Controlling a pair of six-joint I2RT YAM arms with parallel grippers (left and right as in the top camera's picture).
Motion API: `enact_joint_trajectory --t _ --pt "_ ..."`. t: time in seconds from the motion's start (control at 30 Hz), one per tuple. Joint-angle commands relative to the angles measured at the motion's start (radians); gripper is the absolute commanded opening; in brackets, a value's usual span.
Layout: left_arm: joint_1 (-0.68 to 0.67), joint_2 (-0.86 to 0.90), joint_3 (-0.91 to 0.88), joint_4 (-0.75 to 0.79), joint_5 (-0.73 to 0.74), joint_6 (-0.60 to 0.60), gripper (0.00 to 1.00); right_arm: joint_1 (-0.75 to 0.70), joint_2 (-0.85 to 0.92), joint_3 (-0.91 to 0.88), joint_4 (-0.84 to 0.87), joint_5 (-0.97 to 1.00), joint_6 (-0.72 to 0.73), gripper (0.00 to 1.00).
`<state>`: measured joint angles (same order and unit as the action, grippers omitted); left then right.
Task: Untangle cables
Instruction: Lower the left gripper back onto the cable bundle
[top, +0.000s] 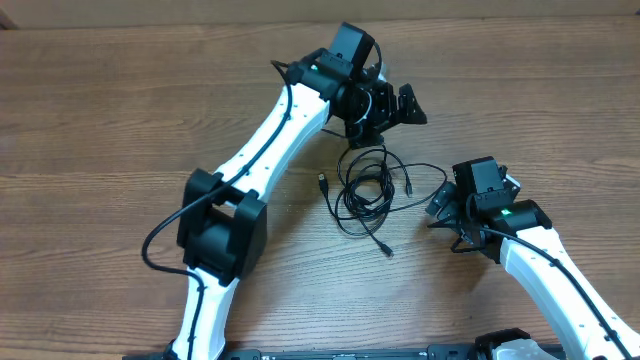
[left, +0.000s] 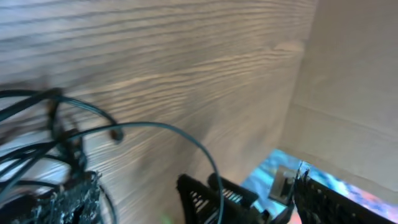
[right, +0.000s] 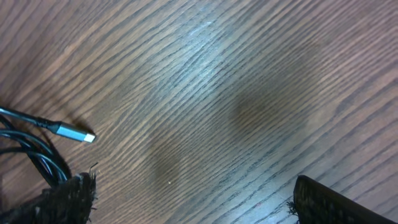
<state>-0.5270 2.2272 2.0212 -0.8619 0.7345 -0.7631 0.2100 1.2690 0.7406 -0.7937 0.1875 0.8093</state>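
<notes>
The cables lie as one loose tangle of thin black loops on the wooden table, with plug ends sticking out at its left, right and bottom. My left gripper hangs just above the tangle's top end and is open. In the left wrist view, blurred cable loops lie by the left finger, and one strand arcs between the fingers. My right gripper is open just right of the tangle. In the right wrist view its fingers straddle bare wood, with a silver-tipped plug to the left.
The right arm's black wrist shows low in the left wrist view, in front of the left gripper. The table's far edge meets a tan wall. The left arm crosses the table left of the tangle.
</notes>
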Motion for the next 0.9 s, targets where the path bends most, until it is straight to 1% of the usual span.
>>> enact_joint_trajectory --t 0.0,0.1,0.2,0.23,0.3,0.37,0.47,0.53,0.6,0.63,0.67,0.7,0.8,0.87 --pt "-0.006 0.038 0.003 0.058 0.079 -0.106 1.0 -0.004 0.0 0.008 0.006 0.022 0.06 1.0" --pt "-0.011 0.042 0.003 0.093 0.076 -0.152 1.0 -0.004 0.0 0.008 0.025 0.022 0.058 1.0" --pt "-0.024 0.042 0.003 0.153 0.045 -0.148 1.0 -0.004 0.0 0.008 0.033 0.021 0.059 1.0" --pt "-0.04 0.042 0.003 0.168 -0.048 -0.106 0.99 -0.004 0.0 0.008 0.031 0.016 0.058 1.0" --pt "-0.066 0.042 0.003 0.161 -0.155 -0.054 0.95 -0.004 -0.001 0.008 0.028 -0.001 0.058 1.0" --pt "-0.092 0.042 0.003 0.156 -0.192 -0.044 0.92 -0.004 -0.001 0.008 0.024 -0.017 0.058 1.0" --pt "-0.126 0.042 0.003 0.156 -0.232 -0.039 0.91 -0.004 -0.001 0.008 0.014 -0.016 0.058 1.0" --pt "-0.142 0.042 0.003 0.156 -0.313 0.097 0.95 -0.004 -0.001 0.008 0.005 -0.016 0.054 1.0" --pt "-0.146 0.042 0.003 0.154 -0.408 0.27 0.99 -0.004 -0.001 0.008 -0.008 -0.016 0.051 1.0" --pt "-0.146 0.042 0.003 0.155 -0.476 0.381 0.99 -0.004 -0.001 0.008 -0.016 -0.016 0.047 1.0" --pt "-0.146 0.042 0.003 0.155 -0.514 0.441 0.99 -0.004 -0.001 0.008 -0.021 -0.016 0.047 1.0" --pt "-0.145 0.042 0.003 0.152 -0.581 0.536 1.0 -0.004 -0.001 0.008 -0.025 -0.016 0.047 1.0" --pt "-0.133 0.042 0.003 0.149 -0.756 0.742 1.0 -0.004 -0.001 0.008 -0.028 -0.016 0.047 1.0" --pt "-0.126 0.042 0.003 0.147 -0.786 0.867 1.0 -0.004 -0.001 0.008 -0.027 -0.016 0.047 1.0"
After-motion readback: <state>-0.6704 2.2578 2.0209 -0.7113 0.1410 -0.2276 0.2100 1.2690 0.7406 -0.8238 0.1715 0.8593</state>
